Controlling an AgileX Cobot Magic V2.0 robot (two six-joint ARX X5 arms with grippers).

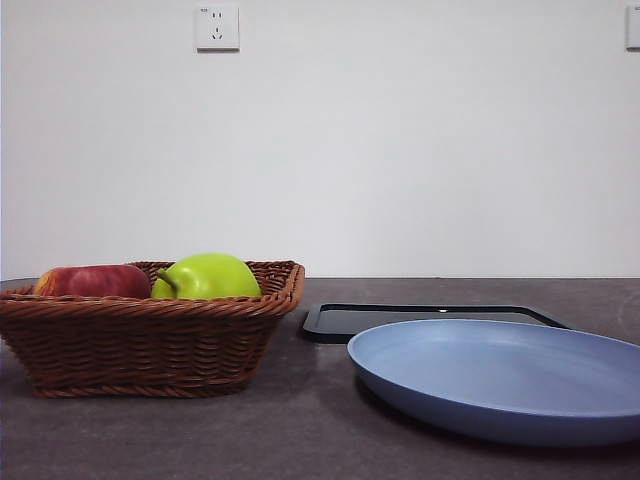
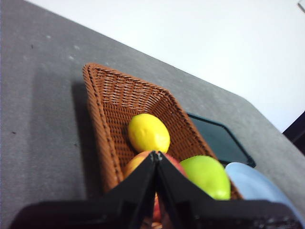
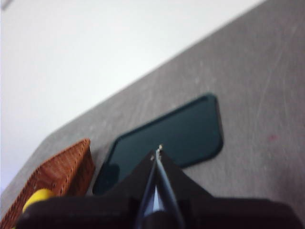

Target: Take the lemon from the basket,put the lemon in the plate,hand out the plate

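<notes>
Front view: lemon hidden inside the basket [image 1: 150,340]; plate [image 1: 500,375] cut by the right edge. Left wrist view: apple [image 2: 143,164] partly covered by left claw [image 2: 156,155]. Right wrist view blurred; lemon [image 3: 38,196] only partly visible.

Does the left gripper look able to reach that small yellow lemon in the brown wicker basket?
Probably yes: the lemon lies uncovered in the basket, beside the red apple, just beyond the shut left gripper.

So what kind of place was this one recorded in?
Probably an indoor lab or test bench rather than a home kitchen: a bare grey table, a plain white wall with a socket, and a staged basket of fruit.
</notes>
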